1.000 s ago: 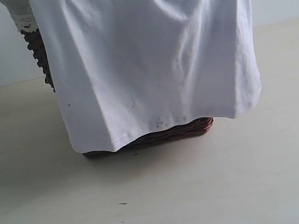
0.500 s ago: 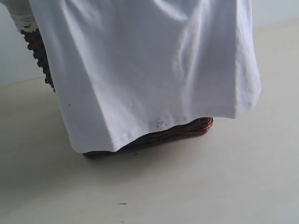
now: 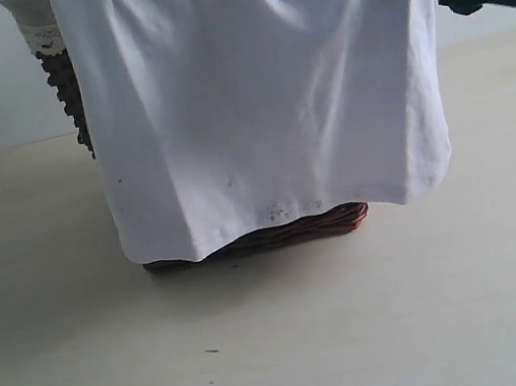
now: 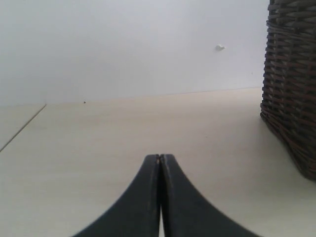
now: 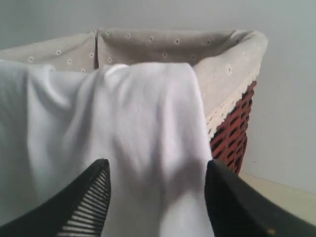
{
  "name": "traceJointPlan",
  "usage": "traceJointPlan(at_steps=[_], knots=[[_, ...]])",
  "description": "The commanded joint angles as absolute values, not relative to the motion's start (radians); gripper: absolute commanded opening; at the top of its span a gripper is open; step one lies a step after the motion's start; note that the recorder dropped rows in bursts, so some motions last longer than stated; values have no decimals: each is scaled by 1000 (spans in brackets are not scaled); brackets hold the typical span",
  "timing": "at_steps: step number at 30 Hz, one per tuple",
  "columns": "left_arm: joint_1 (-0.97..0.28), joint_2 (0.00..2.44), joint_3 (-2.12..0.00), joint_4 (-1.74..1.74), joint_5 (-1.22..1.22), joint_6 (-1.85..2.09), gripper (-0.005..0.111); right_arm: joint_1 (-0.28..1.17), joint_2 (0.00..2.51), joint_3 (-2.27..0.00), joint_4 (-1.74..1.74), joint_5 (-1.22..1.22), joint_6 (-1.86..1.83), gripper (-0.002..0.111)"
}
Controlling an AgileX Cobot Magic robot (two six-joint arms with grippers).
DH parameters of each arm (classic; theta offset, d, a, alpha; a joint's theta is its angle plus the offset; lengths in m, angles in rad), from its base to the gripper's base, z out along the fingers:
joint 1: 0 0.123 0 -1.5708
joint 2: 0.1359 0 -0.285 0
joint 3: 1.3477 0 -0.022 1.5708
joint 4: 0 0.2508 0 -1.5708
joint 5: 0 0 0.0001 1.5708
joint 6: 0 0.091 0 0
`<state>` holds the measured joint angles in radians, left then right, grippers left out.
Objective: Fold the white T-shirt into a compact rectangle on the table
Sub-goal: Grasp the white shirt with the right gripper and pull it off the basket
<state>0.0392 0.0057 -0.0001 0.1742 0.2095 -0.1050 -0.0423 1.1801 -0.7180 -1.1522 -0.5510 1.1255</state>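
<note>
I see the table (image 3: pixel 285 348), pale cream with a faint grain, spreading wide on every side of the dark wicker basket (image 3: pixel 285 231). The basket stands directly on it, its woven base flat on the surface. Soft shadow lies on the table in front of the basket. A tiny dark speck (image 3: pixel 211 351) sits on the tabletop, also in front of the basket.
</note>
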Motion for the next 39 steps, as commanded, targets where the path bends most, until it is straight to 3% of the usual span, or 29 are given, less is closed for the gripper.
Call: traceJointPlan(at_steps=[1,8,13,22,33,39], knots=[[39,0,0,171,201,-115,0,-46,1289,-794,-1158,-566,1122,47],[39,0,0,169,183,-144,0,-46,1319,-821,-1164,-682,1125,0],[39,0,0,169,52,-268,0,-46,1262,-846,-1162,-753,1125,0],[39,0,0,169,0,-353,0,-46,1199,-1018,-1163,-645,1224,0],[39,0,0,169,0,-353,0,-46,1203,-1421,-1173,-639,1441,0],[37,0,0,169,0,-353,0,-46,1205,-1780,-1191,-629,1638,0]])
